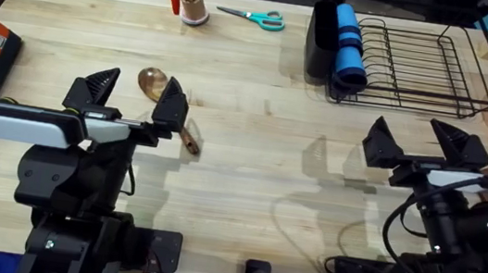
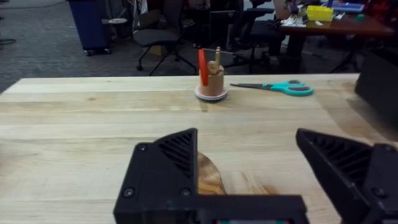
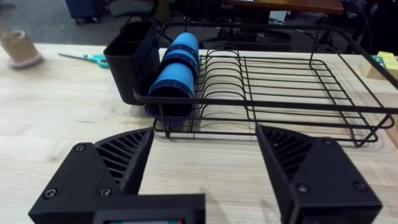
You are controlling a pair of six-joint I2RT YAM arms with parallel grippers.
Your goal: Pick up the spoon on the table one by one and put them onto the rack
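A: Looking first at the near side, the left gripper [image 1: 131,98] hangs high over the wooden spoon [image 1: 152,81], with its fingers spread wide and nothing between them. In the left wrist view the glossy bowl of the spoon [image 2: 209,177] shows beside one finger [image 2: 166,171], partly covered by it. The finger does not touch it.

B: What may go wrong from here?

A: I think the bowl is a bad place to grasp. It is round and smooth, so if the fingers close there, the spoon may slip out or turn on the table [image 1: 259,166]. The handle runs under the gripper toward the near edge, and it is thin and lies flat. A grasp that comes down too shallow could push it away instead of lifting it.

B: And the right gripper [image 1: 428,145]?

A: It is released too, wide open and holding nothing, above bare table in front of the rack [image 1: 411,66].

B: Any danger farther away?

A: Yes, in my judgement. The blue nested cups lie across the rack beside the black utensil holder [image 3: 129,57], so a spoon carried there could knock against them. The teal scissors [image 1: 254,17] and the small wooden stand [image 1: 192,6] are well apart at the far edge. I see only one spoon clearly.
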